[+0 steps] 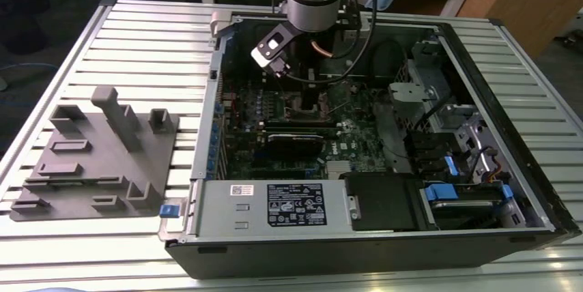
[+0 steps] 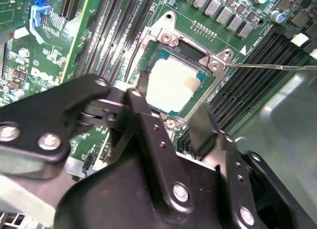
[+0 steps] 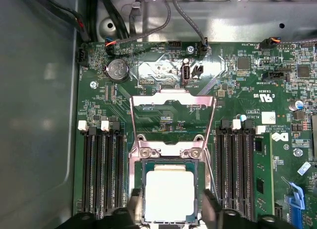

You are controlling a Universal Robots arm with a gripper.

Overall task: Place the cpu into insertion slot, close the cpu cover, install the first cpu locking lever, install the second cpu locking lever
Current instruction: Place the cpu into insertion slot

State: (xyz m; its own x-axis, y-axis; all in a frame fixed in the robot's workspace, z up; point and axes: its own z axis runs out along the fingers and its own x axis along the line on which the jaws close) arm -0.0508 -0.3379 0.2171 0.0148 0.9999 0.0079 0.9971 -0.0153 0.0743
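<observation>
Straddling the cpu [image 3: 169, 197] seated in the insertion slot [image 3: 200, 188], the hand [image 3: 171, 212] stands spread wide.

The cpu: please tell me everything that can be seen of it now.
The cpu is a small flat square chip with a pale silver-grey metal top and a thin green edge. It lies flat in the insertion slot, between banks of memory slots. The cpu cover is swung open, not over it. The fingers flank it on two sides, spread wider than the chip; no contact shows.
</observation>
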